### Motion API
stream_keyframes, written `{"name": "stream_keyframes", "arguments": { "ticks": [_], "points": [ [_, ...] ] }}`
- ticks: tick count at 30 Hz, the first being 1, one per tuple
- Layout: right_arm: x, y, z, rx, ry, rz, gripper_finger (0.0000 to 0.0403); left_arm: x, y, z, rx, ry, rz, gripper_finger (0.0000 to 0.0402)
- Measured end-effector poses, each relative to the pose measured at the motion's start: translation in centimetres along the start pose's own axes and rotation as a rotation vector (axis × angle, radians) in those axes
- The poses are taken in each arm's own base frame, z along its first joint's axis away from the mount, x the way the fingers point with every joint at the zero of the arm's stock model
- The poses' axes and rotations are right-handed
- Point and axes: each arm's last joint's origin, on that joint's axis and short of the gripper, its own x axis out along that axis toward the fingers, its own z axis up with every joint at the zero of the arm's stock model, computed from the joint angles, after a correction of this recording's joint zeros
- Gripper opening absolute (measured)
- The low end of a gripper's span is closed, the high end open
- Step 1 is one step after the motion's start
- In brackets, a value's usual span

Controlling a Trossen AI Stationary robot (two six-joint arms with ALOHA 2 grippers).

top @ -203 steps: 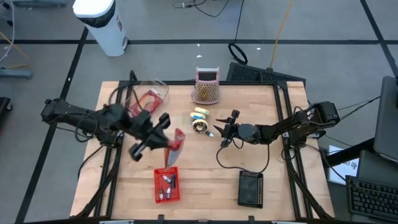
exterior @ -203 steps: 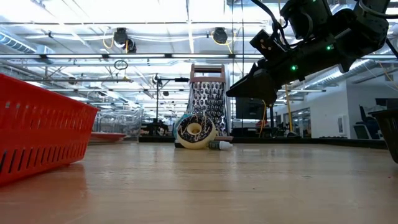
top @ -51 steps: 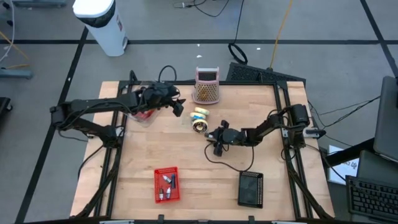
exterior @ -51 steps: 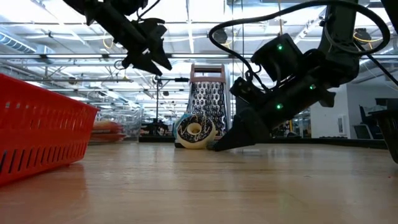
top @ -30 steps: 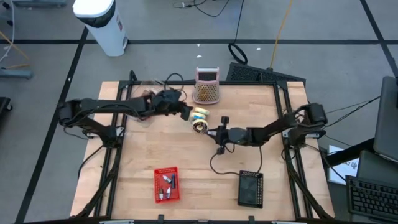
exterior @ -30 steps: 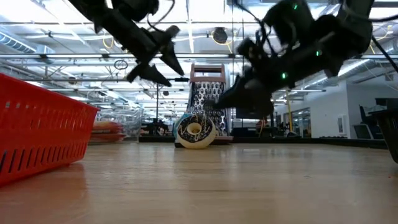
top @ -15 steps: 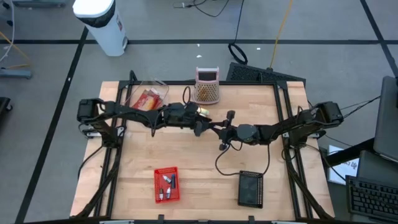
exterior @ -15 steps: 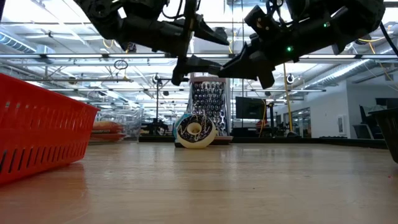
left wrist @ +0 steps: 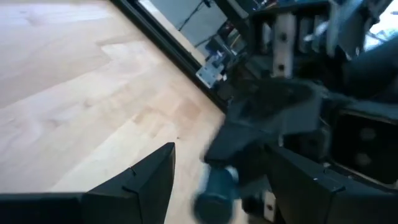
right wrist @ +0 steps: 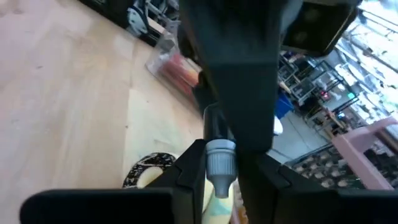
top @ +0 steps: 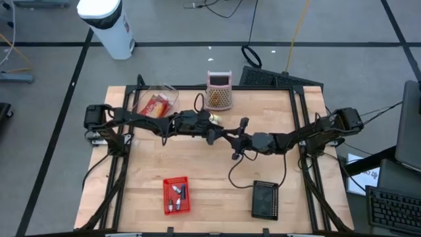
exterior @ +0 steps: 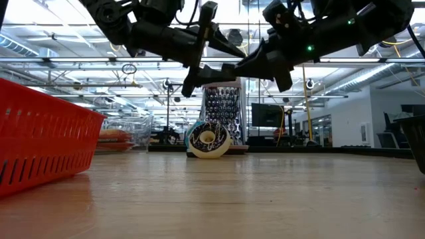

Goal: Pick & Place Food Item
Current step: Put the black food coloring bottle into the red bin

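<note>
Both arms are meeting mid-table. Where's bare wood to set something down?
Free: the wide stretch between the red basket and the clear container, and the right side above the black tray. Crowded: the grater and donut, where both grippers meet.

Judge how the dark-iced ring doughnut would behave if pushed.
The dark-iced ring doughnut looks propped up on its rim on the wooden table, so a push would probably roll or topple it. Its rounded iced rim may slip in a grip.

The left arm point(top: 164, 122) hides most of the donut point(top: 212, 118) from above; the red basket point(exterior: 40, 136) is cut off
</note>
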Motion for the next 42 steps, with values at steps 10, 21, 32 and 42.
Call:
{"name": "stream_keyframes", "arguments": {
  "ticks": [10, 21, 32, 42],
  "points": [
    [0.0, -0.1, -0.1, -0.014, 0.021, -0.02, 0.0068, 0.0, -0.1, -0.1, -0.01, 0.029, -0.031, 0.0234],
    [0.0, -0.1, -0.1, -0.014, 0.016, -0.019, 0.0075, 0.0, 0.1, -0.1, -0.002, 0.031, -0.019, 0.0103],
    [-0.1, 0.1, -0.1, 0.131, 0.021, -0.01, 0.0082, -0.1, 0.0, -0.1, 0.095, 0.026, -0.011, 0.0075],
    [-2.5, -0.8, 1.6, 0.171, 0.008, 0.008, 0.0104, -3.9, -2.6, 1.8, 0.225, 0.063, -0.02, 0.0063]
  ]
}}
